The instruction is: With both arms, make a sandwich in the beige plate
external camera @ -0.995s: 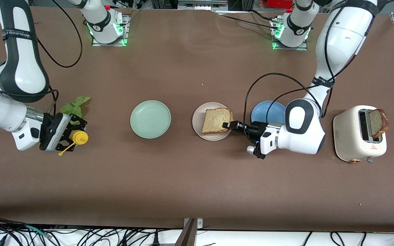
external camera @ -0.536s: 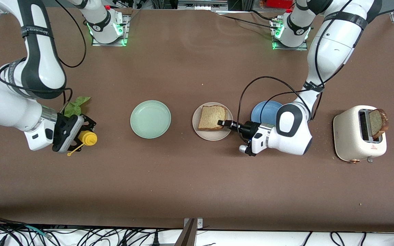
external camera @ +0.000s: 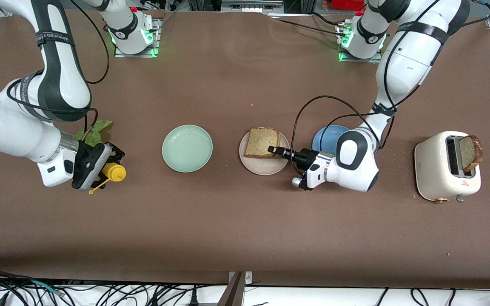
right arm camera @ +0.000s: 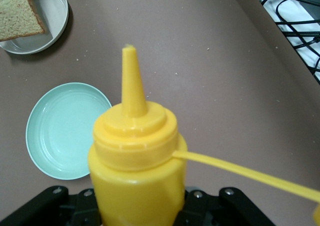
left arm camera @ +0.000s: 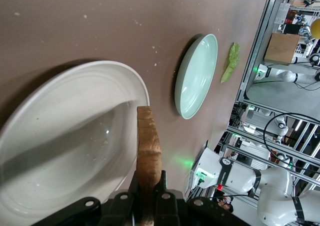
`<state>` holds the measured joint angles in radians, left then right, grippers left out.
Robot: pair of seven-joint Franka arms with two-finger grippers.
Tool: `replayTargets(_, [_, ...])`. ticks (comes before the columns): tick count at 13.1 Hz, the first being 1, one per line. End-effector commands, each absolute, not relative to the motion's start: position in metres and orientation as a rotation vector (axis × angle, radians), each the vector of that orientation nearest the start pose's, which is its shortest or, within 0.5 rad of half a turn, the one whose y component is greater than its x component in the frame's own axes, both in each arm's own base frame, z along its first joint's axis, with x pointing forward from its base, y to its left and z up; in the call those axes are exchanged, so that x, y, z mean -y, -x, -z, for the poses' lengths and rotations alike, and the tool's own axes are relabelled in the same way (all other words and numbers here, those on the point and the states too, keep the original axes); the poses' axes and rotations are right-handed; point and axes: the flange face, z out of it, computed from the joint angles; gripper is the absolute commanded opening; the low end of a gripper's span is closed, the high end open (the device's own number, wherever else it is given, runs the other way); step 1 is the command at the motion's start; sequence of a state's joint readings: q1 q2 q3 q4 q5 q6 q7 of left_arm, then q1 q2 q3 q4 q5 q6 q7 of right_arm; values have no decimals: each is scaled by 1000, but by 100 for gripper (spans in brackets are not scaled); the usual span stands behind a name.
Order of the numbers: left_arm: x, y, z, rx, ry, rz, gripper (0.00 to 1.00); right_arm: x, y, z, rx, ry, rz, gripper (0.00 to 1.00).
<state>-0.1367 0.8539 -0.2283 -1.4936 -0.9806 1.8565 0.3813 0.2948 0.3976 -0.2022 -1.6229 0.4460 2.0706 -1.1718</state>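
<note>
My left gripper [external camera: 274, 150] is shut on the corner of a tan bread slice [external camera: 262, 142] and holds it over the beige plate [external camera: 266, 166], over the plate's half farther from the camera. The left wrist view shows the slice [left arm camera: 148, 146] edge-on between my fingers, above the plate [left arm camera: 60, 131]. A second slice [external camera: 470, 153] stands in the toaster [external camera: 440, 170]. The green lettuce leaf [external camera: 94, 131] lies by my right arm. My right gripper [external camera: 109, 172] is shut on the yellow squeeze bottle [right arm camera: 137, 156], high over the table beside the lettuce.
A mint-green plate [external camera: 187, 148] lies between the bottle and the beige plate. A blue plate [external camera: 328, 137] lies partly under my left arm. The toaster stands at the left arm's end of the table.
My left gripper has carried the bread slice across the beige plate, toward the right arm's end and away from the camera. My right gripper has moved the bottle toward the mint-green plate.
</note>
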Motion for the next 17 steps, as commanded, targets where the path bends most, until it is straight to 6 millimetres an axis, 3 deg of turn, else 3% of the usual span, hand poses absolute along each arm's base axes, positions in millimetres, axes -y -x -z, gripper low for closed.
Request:
replayTargets(1, [274,-625,-174,131,-2026,493,100,-107,-670,-411,1487,2498,321,22])
replayTargets(4, [272,-626,-174,125,-2031,490,100,-108,-669,-411,1446,2533,303,22])
replayTargets(6, [270,-627,-175,124,-2040,482,100,-130,-665,-412,1459,2574,260,22])
replayTargets(8, [264,-631,-178,119,-2048,468,100,-137,-663,-411,1432,2601,244,22])
replayTargets(14, [222,-654,-188,73,-2106,399,100,-178,-653,-413,1409,2710,176,22])
replayTargets(17, [189,-672,-204,52,-2150,334,100,-218,-643,-421,1437,2809,154,21])
